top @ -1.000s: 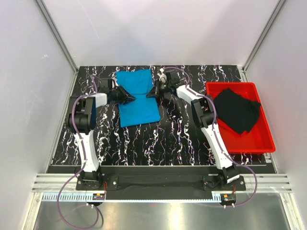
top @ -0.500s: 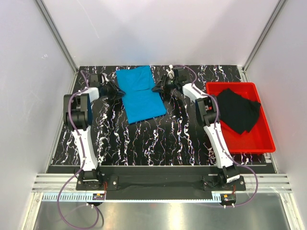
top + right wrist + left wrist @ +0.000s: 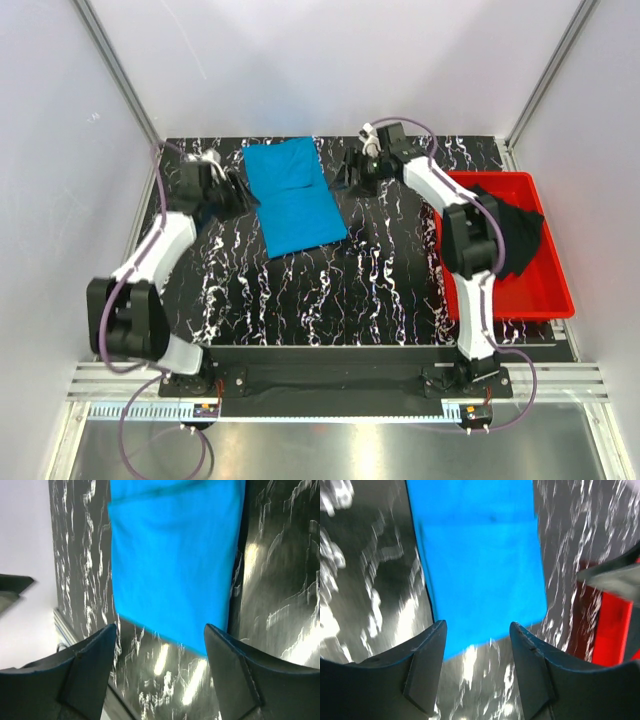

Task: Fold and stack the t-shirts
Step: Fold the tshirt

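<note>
The sky-blue t-shirt (image 3: 292,195) lies folded into a long rectangle at the back middle of the table, and it also fills the left wrist view (image 3: 480,560) and the right wrist view (image 3: 175,555). My left gripper (image 3: 236,190) hovers just off its left edge, open with nothing between its fingers (image 3: 477,627). Just off the shirt's right edge is my right gripper (image 3: 350,172), open wide and empty (image 3: 160,630). The black t-shirt (image 3: 510,232) lies crumpled in the red tray (image 3: 500,305), partly behind the right arm.
The red tray stands at the table's right side, and its edge shows in the left wrist view (image 3: 615,625). White walls with metal rails enclose the black marbled table (image 3: 330,290) at the back and on both sides.
Both grippers opened, let go of the blue t-shirt and drew back from its edges. The left arm's elbow swung down to the near left. The shirt stays flat.
</note>
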